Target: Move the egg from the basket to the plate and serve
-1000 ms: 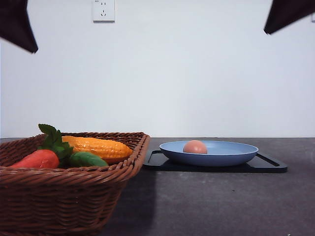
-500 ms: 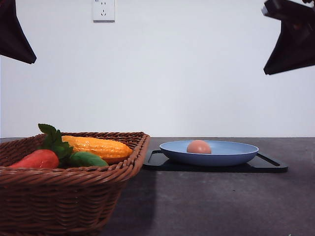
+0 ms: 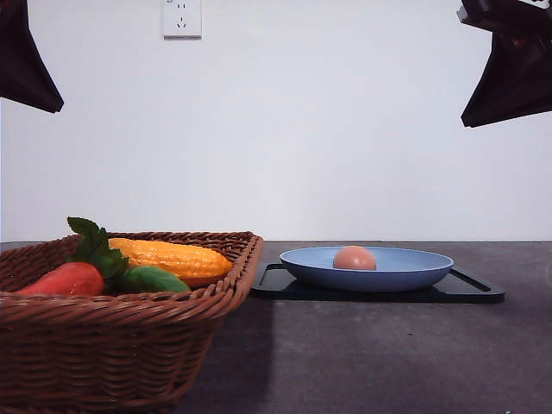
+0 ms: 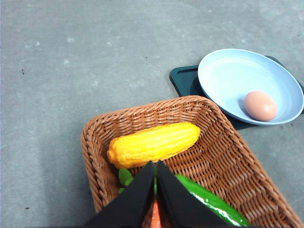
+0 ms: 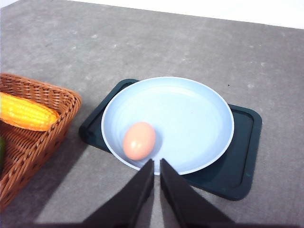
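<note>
Egg (image 5: 139, 140) lies inside the blue plate (image 5: 204, 118), off toward the rim nearest the basket (image 3: 129, 345), and nothing touches it. Seen from the right wrist, the right end effector (image 5: 156, 164) hangs above the worktop (image 5: 57, 190) just short of the plate's near rim, its two fingers almost together with only a thin slit between them and nothing held; the egg sits just beyond the fingertips and slightly to one side. Seen from the left wrist, the left end effector (image 4: 155, 166) is over the basket, fingers likewise nearly closed and empty, with the egg (image 4: 260, 105) well apart from it across the basket's rim. In the basket lie a yellow corn cob (image 4: 153, 144), a green vegetable (image 4: 211, 202) and a red fruit with green leaves (image 3: 67, 278). The plate rests on a black tray (image 5: 237, 161) just beside the basket. Farther back, a white wall carries a socket (image 3: 181, 17).
</note>
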